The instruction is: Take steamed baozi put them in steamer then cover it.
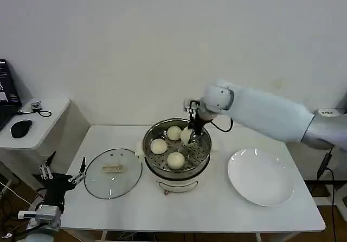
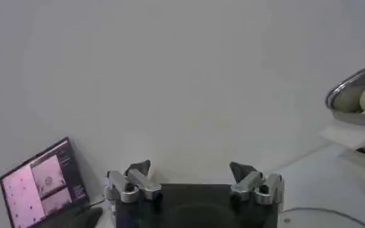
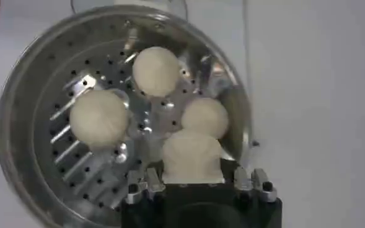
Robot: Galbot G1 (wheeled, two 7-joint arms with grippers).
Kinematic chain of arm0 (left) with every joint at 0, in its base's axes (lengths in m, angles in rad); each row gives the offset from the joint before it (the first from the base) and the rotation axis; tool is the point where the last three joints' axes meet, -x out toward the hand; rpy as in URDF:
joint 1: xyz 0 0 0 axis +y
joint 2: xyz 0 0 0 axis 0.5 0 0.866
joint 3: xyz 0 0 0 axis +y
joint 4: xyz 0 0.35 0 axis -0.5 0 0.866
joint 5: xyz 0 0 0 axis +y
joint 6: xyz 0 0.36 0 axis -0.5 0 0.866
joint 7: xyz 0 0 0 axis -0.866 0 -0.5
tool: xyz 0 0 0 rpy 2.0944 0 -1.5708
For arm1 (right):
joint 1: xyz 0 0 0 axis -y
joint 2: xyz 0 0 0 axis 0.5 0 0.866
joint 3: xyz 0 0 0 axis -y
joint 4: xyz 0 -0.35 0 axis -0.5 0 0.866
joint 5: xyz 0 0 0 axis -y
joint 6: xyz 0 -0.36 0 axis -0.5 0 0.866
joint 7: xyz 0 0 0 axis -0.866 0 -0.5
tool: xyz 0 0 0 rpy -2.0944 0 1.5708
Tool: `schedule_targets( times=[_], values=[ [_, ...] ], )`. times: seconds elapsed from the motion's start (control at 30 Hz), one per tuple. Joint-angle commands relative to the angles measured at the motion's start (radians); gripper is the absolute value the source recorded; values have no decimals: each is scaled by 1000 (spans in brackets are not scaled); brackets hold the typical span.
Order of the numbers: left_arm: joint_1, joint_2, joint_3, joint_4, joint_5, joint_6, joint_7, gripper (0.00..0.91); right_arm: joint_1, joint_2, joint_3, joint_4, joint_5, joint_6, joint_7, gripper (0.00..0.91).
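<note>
The steamer [image 1: 162,173], a shiny steel pot on a cream base, stands mid-table. Three baozi [image 1: 159,145] [image 1: 174,133] [image 1: 175,160] lie on its perforated floor [image 3: 77,167]. My right gripper [image 1: 190,131] reaches into the pot's far right side and is shut on a fourth baozi [image 3: 191,155], held beside another baozi [image 3: 204,115]. Whether the held baozi rests on the floor I cannot tell. The cover [image 1: 113,172], a glass lid with a pale handle, lies flat on the table to the steamer's left. My left gripper [image 1: 62,174] waits open off the table's left front corner.
A bare white plate [image 1: 261,176] sits to the right of the steamer. A side desk [image 1: 40,123] with a mouse and a laptop [image 2: 39,183] stands at the far left. The left wrist view catches the steamer's rim [image 2: 349,93] off to one side.
</note>
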Motion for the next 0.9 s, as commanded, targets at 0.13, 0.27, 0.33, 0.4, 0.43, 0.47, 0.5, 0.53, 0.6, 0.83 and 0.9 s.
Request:
schedule_targets(
  times=[0.13,0.27,0.33,0.4,0.43,0.47,0.5,0.53,0.6,0.83,0.9],
  values=[
    [-3,2,0,6,-1,0,0,907,-69,19,-22,-21,-26,-41,23,635],
    [-1,2,-1,4,-1,0,1,907,-80,17,-11,-22,-28,-41,21,625],
    [-2,2,-1,4,0,0,0,907,-81,15,-11,-17,-33,-41,19,635],
    [-1,1,-1,4,0,0,0,907,-80,14,-10,-17,-40,-38,17,635],
    [0,0,-2,2,0,0,1,907,-79,14,-8,-19,-46,-34,19,655],
    [0,0,-2,2,0,0,1,907,-78,13,-8,-20,-50,-32,21,705],
    [1,-1,-2,1,0,0,0,907,-77,13,-7,-21,-51,-32,23,907],
    [2,-1,-4,0,0,0,0,907,-75,10,-4,-21,-57,-30,24,907],
    [3,-2,-5,-1,0,0,0,907,-72,4,6,-15,-62,-29,30,907],
    [4,-5,-4,-5,-1,0,1,907,-55,-63,68,53,-45,-34,57,907],
    [4,-6,-2,-3,-1,0,1,907,-51,-97,89,103,-31,-42,74,907]
  ],
)
